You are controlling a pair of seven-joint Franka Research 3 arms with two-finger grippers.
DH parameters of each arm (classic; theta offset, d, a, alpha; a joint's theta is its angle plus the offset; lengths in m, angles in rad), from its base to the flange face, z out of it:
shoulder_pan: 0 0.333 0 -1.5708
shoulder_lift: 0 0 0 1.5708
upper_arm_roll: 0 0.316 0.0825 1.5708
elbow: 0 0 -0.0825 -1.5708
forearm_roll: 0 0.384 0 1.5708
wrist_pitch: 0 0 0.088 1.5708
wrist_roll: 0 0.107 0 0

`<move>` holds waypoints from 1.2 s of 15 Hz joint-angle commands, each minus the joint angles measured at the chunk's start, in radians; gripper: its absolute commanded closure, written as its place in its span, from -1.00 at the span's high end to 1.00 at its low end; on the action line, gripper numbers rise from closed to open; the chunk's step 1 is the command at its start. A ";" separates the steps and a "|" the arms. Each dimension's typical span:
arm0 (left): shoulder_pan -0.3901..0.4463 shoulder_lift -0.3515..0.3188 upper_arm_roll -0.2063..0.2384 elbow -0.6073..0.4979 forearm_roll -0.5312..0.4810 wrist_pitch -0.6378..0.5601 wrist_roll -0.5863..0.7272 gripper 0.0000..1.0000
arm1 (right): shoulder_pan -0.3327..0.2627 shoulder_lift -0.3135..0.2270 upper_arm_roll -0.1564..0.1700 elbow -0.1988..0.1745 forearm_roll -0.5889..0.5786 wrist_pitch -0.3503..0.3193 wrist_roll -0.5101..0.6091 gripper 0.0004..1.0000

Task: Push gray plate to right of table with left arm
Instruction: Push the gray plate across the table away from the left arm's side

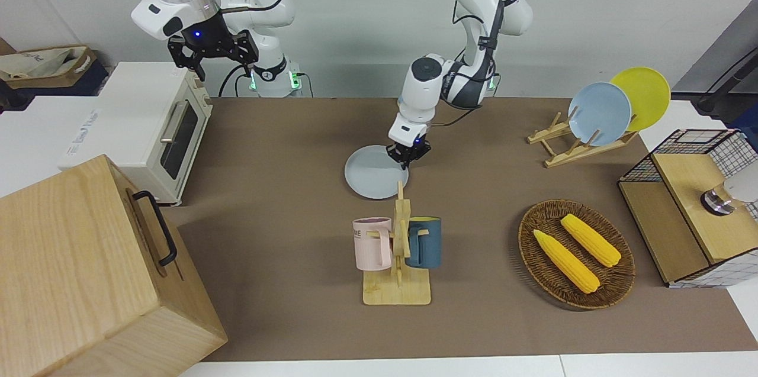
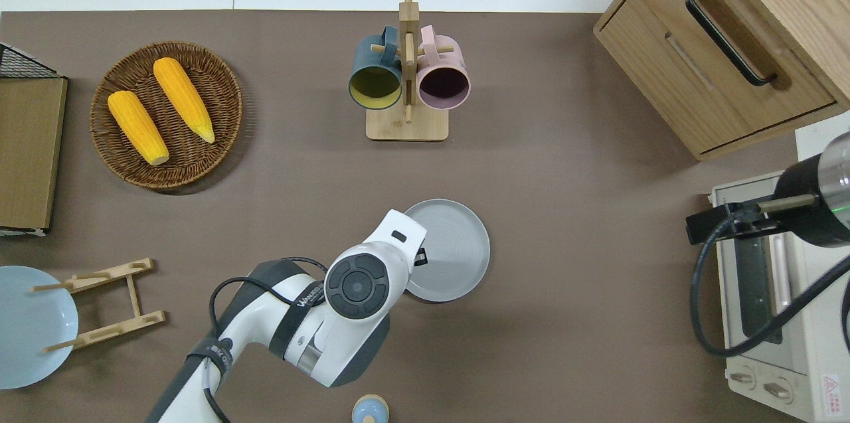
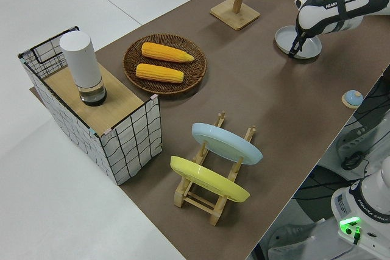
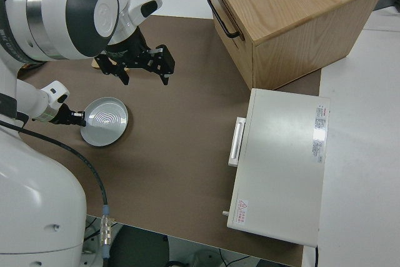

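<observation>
The gray plate [image 1: 373, 174] lies flat on the brown table [image 1: 284, 146] near its middle, nearer to the robots than the mug rack. It also shows in the overhead view [image 2: 455, 250], the left side view [image 3: 301, 38] and the right side view [image 4: 107, 119]. My left gripper [image 1: 407, 157] is shut and low. Its tip sits just inside the plate's rim, on the side toward the left arm's end of the table; it also shows in the overhead view [image 2: 420, 257]. My right gripper [image 4: 140, 70] is open, empty and parked.
A wooden mug rack [image 2: 406, 124] holds a blue and a pink mug. A wicker basket [image 1: 529, 235] holds two corn cobs. A plate rack [image 1: 562, 149] holds a sky-blue and a yellow plate. A toaster oven [image 1: 148, 116] and a wooden box [image 1: 77, 264] stand at the right arm's end.
</observation>
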 commanded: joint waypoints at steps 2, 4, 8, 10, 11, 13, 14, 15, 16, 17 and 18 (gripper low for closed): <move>-0.059 0.093 0.004 0.101 0.013 -0.040 -0.089 -1.00 | -0.019 -0.002 0.016 0.009 0.004 -0.016 0.013 0.97; -0.076 0.109 0.004 0.132 0.013 -0.052 -0.111 -1.00 | -0.020 -0.002 0.016 0.009 0.004 -0.016 0.013 0.97; -0.116 0.156 0.004 0.201 0.013 -0.069 -0.168 -1.00 | -0.019 -0.002 0.016 0.009 0.004 -0.016 0.013 0.97; -0.130 0.175 0.004 0.242 0.013 -0.095 -0.189 -1.00 | -0.019 -0.002 0.016 0.009 0.004 -0.016 0.012 0.97; -0.141 0.185 0.000 0.257 0.012 -0.101 -0.209 -1.00 | -0.019 -0.002 0.016 0.009 0.004 -0.016 0.012 0.97; -0.161 0.210 0.000 0.300 0.015 -0.121 -0.241 -1.00 | -0.020 -0.002 0.016 0.009 0.004 -0.016 0.013 0.97; -0.173 0.220 0.000 0.317 0.012 -0.124 -0.251 -1.00 | -0.020 -0.002 0.016 0.009 0.004 -0.016 0.013 0.97; -0.184 0.228 -0.002 0.327 0.013 -0.124 -0.269 -1.00 | -0.020 -0.002 0.016 0.009 0.004 -0.016 0.013 0.97; -0.193 0.233 -0.002 0.330 0.013 -0.124 -0.283 -1.00 | -0.019 -0.002 0.016 0.009 0.004 -0.016 0.012 0.97; -0.199 0.237 -0.002 0.334 0.012 -0.126 -0.290 -1.00 | -0.020 -0.002 0.016 0.009 0.004 -0.016 0.013 0.97; -0.208 0.242 -0.003 0.345 0.009 -0.126 -0.290 -1.00 | -0.020 -0.002 0.016 0.009 0.004 -0.016 0.013 0.97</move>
